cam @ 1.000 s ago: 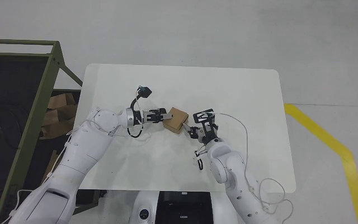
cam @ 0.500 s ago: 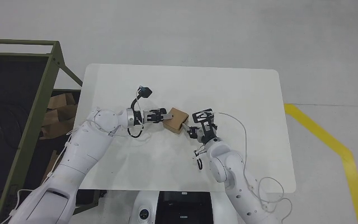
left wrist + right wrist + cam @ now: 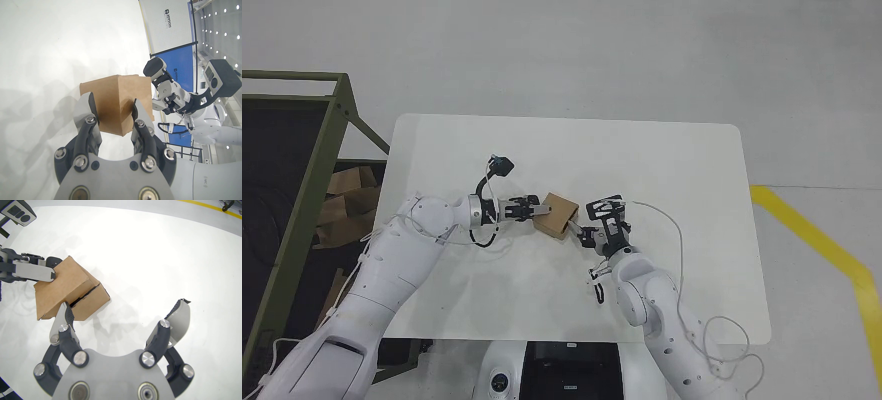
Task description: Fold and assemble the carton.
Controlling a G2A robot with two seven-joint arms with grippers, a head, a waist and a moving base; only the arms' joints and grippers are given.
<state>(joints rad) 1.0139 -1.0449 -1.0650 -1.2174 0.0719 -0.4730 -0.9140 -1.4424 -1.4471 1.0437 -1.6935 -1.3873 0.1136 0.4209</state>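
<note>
A small brown carton [image 3: 561,212] lies on its side near the middle of the white table [image 3: 692,170], its end flaps partly shut with a dark gap between them [image 3: 88,291]. My left gripper [image 3: 535,208] is shut on the carton [image 3: 124,94] across one corner, one pad on each adjoining wall. In the right wrist view that left gripper [image 3: 53,269] clamps the carton's upper panel. My right gripper [image 3: 123,308] stands open just beside the carton's flap end, and one fingertip [image 3: 67,310] touches the edge of the outer flap. The other finger is over bare table.
A green metal frame [image 3: 327,140] stands off the table's left edge, with flat cardboard pieces [image 3: 342,205] beneath it. A thin white cable [image 3: 667,218] trails over the table by the right arm. A yellow floor line [image 3: 822,245] runs at the right.
</note>
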